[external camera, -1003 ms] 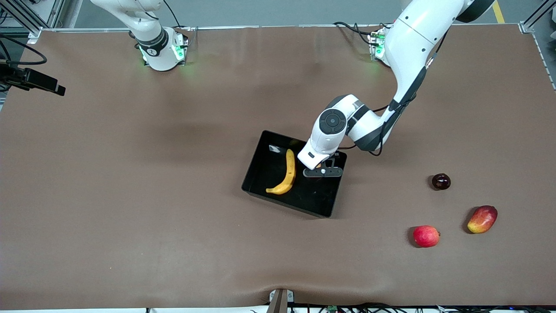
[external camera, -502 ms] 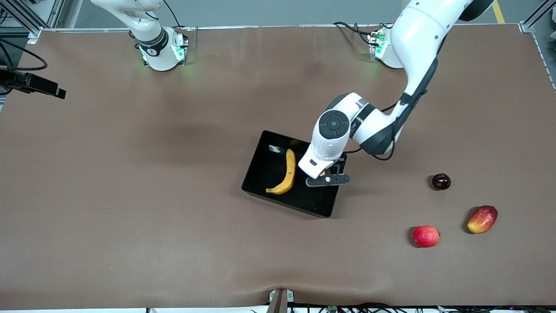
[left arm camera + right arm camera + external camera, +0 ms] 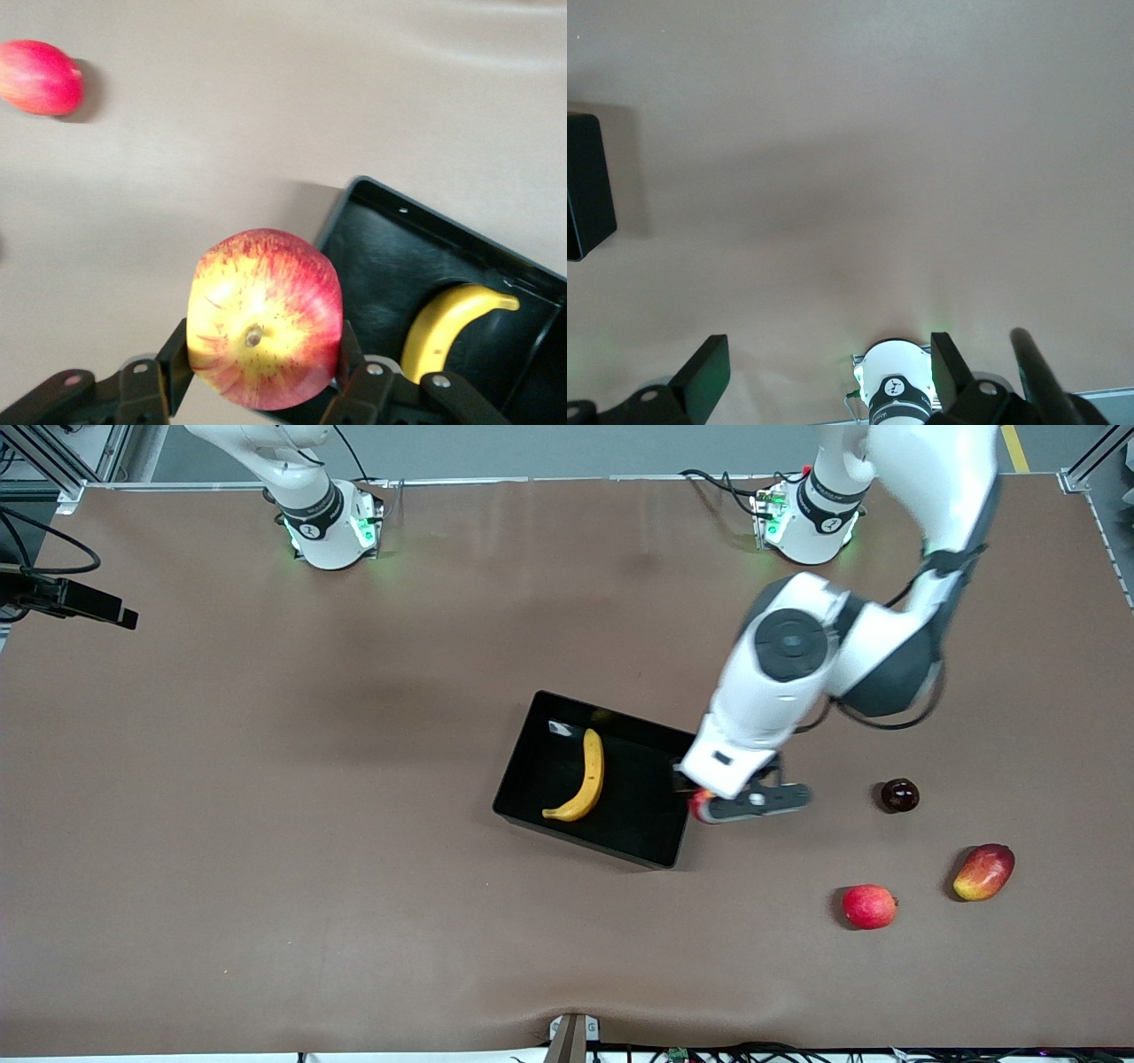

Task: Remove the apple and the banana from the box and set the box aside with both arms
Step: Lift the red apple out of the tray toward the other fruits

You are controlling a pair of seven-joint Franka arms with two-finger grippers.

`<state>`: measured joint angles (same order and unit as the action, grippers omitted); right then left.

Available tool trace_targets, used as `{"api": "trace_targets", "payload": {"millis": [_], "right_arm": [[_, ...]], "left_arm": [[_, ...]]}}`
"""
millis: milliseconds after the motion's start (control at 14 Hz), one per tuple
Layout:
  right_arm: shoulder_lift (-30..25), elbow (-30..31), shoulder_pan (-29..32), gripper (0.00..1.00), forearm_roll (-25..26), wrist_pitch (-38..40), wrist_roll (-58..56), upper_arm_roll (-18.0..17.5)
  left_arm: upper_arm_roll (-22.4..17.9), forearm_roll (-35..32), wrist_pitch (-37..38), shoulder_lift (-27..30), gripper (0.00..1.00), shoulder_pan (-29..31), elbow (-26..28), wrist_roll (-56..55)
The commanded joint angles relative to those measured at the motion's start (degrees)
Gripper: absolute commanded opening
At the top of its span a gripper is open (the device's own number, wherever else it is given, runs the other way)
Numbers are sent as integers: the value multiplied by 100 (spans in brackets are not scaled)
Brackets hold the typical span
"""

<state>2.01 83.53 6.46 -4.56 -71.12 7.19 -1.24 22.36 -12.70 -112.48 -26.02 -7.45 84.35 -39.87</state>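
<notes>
- front view: over the last second the left pincer [image 3: 719, 808] has swung out of the box [image 3: 532, 766] toward 3 o'clock and now hangs over the box's wall at the left arm's end, with the apple [image 3: 700, 804] showing red at its tip.
- the banana [image 3: 582, 779] has not moved; it lies in the box at about 9 o'clock from the apple.
- three other fruits sit untouched on the surface [image 3: 266, 824] toward 3 to 4 o'clock.
- left wrist view: the left pincer [image 3: 264, 390] is pinching the apple [image 3: 264, 328], held above the box rim [image 3: 372, 190]; the banana [image 3: 447, 328] is inside.
- right wrist view: the right pincer [image 3: 831, 372] is spread wide and empty, waiting over bare surface.
- judgement: the apple is nearly out; the banana and the box shift remain.
</notes>
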Motion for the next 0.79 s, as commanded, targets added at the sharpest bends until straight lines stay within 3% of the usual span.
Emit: {"api": "trace_targets", "payload": {"millis": [0, 358, 717], "right_arm": [[-8, -65, -4, 100, -1, 63, 28, 0], [-8, -65, -5, 100, -1, 63, 37, 0], [-8, -65, -5, 100, -1, 63, 46, 0]], "left_arm": [[49, 312, 436, 334, 0, 514, 186, 864], [40, 242, 605, 335, 0, 1244, 397, 2017], [32, 83, 255, 309, 0, 2000, 801, 3264]]}}
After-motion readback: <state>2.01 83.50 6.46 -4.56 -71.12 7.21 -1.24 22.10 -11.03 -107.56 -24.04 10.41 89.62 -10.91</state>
